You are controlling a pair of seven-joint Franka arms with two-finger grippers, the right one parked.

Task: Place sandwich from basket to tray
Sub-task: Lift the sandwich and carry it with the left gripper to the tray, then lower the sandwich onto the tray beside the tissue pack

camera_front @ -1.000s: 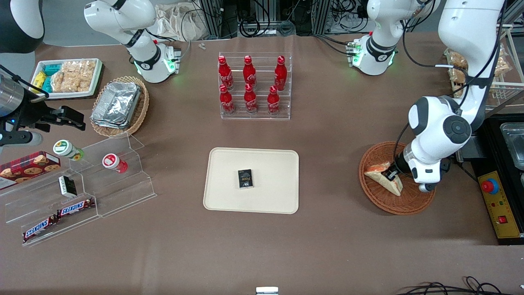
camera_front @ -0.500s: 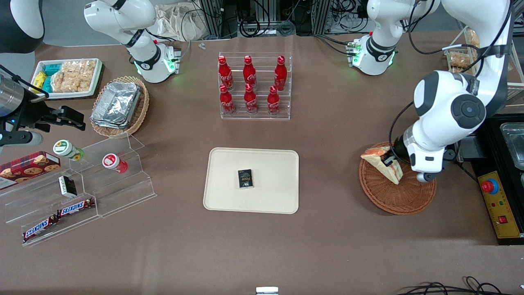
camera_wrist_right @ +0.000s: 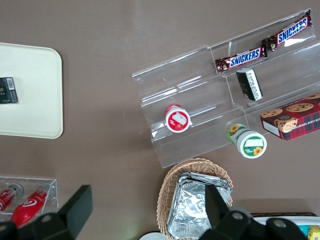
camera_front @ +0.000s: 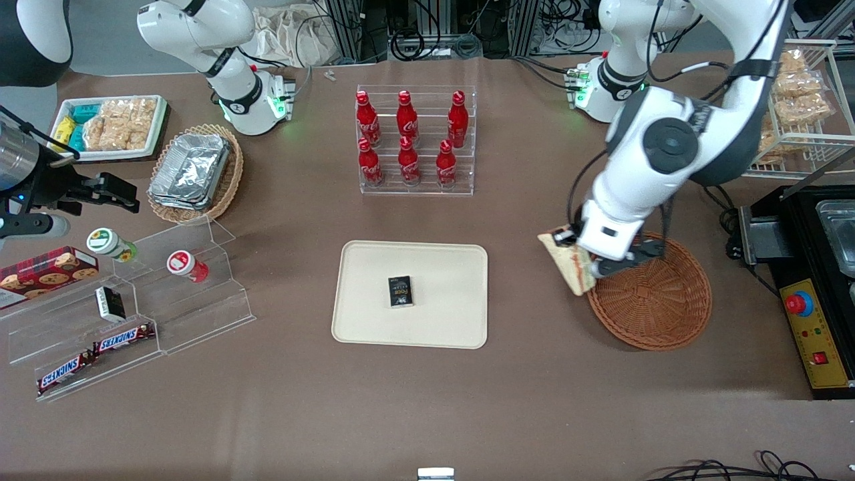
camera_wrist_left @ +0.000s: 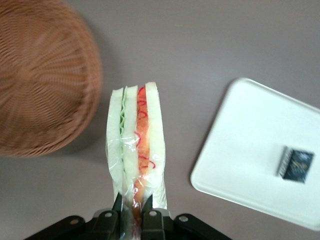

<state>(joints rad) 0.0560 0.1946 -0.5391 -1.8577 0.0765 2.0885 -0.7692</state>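
A: Front view, item one?
B: Pincer [camera_front: 580, 262], clamped on the sandwich [camera_front: 565, 260]. It hangs in the air over the basket's rim, at the edge of the basket [camera_front: 658, 307] that faces the tray.

A: Sandwich?
B: Wedge held clear of the basket, partly over bare surface [camera_front: 427, 401], between basket and tray [camera_front: 441, 321], much nearer the basket.

A: Tray contents?
B: One black box [camera_front: 400, 291], near the middle. Tray and basket well apart.

A: Other stock in that view?
B: Rack of red bottles [camera_front: 407, 140], farther from the camera than the tray. Toward the parked arm's end: oval basket of foil containers [camera_front: 194, 172], white snack tray [camera_front: 110, 127], clear stand with two jars [camera_front: 187, 265], Snickers bars [camera_front: 93, 354], cookie box [camera_front: 47, 270].

A: Left wrist view?
B: Pincer [camera_wrist_left: 132, 212] with its fingers [camera_wrist_left: 118, 204] pressed narrow on the wrapped sandwich [camera_wrist_left: 136, 145]; white bread, green and orange layers edge-on. Sandwich over bare surface, just beside the basket [camera_wrist_left: 40, 75]. Tray [camera_wrist_left: 250, 160] near, carrying the box [camera_wrist_left: 295, 164].

A: Right wrist view?
B: Tray corner [camera_wrist_right: 35, 90] with the box [camera_wrist_right: 7, 90] at the frame edge; stand with jars [camera_wrist_right: 177, 119], Snickers [camera_wrist_right: 260, 45], cookie box [camera_wrist_right: 295, 120], foil containers [camera_wrist_right: 197, 207], bottles [camera_wrist_right: 22, 207].
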